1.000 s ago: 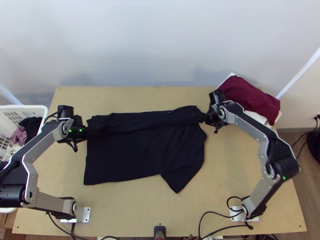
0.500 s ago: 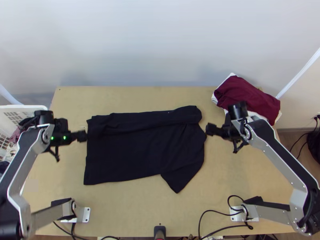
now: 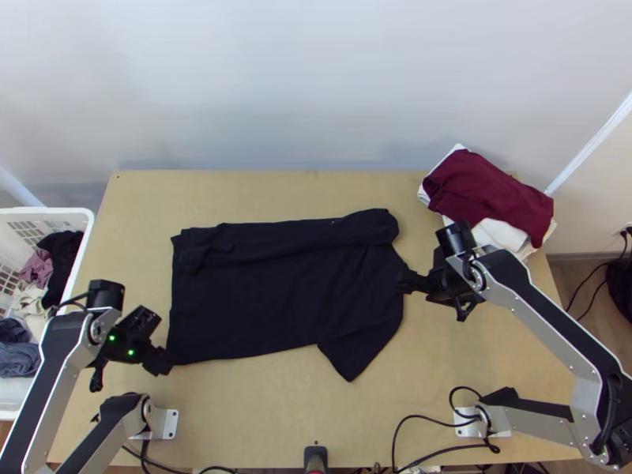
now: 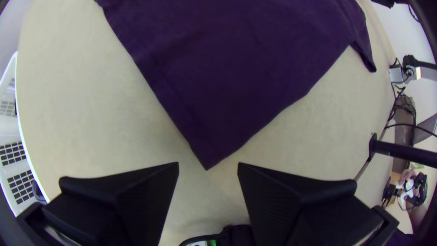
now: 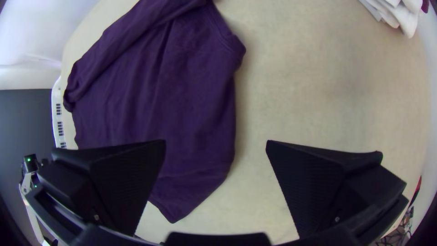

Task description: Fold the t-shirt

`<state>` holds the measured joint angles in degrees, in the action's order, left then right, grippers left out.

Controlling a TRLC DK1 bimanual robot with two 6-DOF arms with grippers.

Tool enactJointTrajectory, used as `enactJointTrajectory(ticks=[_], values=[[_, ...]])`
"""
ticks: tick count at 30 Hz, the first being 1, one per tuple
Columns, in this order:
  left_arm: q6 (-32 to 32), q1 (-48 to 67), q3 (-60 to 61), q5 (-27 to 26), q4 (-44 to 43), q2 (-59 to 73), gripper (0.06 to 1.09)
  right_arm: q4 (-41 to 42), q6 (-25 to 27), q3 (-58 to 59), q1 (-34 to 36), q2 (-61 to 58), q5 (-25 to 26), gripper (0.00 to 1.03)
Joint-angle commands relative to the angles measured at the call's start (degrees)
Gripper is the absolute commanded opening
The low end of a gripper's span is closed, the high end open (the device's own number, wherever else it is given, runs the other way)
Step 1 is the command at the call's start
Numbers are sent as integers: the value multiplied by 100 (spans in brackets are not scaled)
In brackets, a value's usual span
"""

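Our black T-shirt (image 3: 284, 296) lies on the table (image 3: 261, 411), its far side folded inward, near sleeve (image 3: 353, 355) splayed. Our left gripper (image 4: 208, 164) gapes empty at the hem corner, our right gripper (image 5: 216, 141) likewise at the opposite end. We should pinch shallowly and lift together, cloth taut. We find no readable label.

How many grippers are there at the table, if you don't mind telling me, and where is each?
2. The left gripper is open at the near left corner of the dark T-shirt; the right gripper is open at its right-hand edge.
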<state>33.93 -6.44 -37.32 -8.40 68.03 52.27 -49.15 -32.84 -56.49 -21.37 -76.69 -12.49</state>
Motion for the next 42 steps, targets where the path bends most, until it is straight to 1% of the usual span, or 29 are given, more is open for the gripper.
enactJointTrajectory(ticks=[1, 3, 10, 11, 13, 14, 15, 18, 20, 22, 25, 29, 33, 37, 38, 39, 40, 42], values=[[193, 187, 366, 41, 17, 169, 69, -60, -135, 165, -105, 57, -34, 99], [122, 266, 498, 164, -238, 301, 69, -60, -135, 200, -113, 66, -43, 99], [-1, 318, 612, 172, -739, 741, 67, -60, -100, 446, -140, 171, -52, 99], [-1, 318, 638, 164, -765, 767, 59, -60, -91, 507, -140, 189, -60, 99], [-36, 318, 673, 120, -976, 732, 31, -60, -56, 648, -131, 207, -113, 96], [-18, 336, 700, 58, -1020, 688, 18, -60, -56, 745, -131, 215, -175, 96], [-10, 362, 717, 41, -1090, 653, 9, -60, -56, 850, -140, 224, -245, 96], [26, 371, 744, -12, -1108, 644, 10, 107, -91, 1184, -237, 224, -482, 96], [34, 371, 744, -39, -1125, 670, 10, 344, -153, 1360, -395, 198, -500, 95], [26, 371, 735, -39, -1134, 688, 10, 520, -205, 1439, -518, 154, -500, 84], [26, 362, 735, -39, -1125, 697, 10, 661, -293, 1457, -676, 66, -526, 76], [26, 362, 735, -30, -1125, 697, 10, 863, -346, 1500, -843, -154, -526, 55], [17, 362, 717, -30, -1090, 697, 10, 959, -346, 1492, -940, -277, -526, 39], [8, 362, 700, -30, -1090, 679, 10, 995, -320, 1527, -992, -417, -526, 38], [8, 354, 691, -30, -1090, 679, 10, 995, -302, 1536, -1010, -453, -526, 36], [8, 327, 682, -30, -1090, 679, 10, 1012, -267, 1544, -1010, -461, -526, 24], [26, 301, 691, -30, -1081, 670, 10, 1091, -249, 1562, -1010, -461, -526, 10], [34, 283, 673, -21, -1081, 644, 10, 1214, -249, 1632, -975, -400, -526, 3]])
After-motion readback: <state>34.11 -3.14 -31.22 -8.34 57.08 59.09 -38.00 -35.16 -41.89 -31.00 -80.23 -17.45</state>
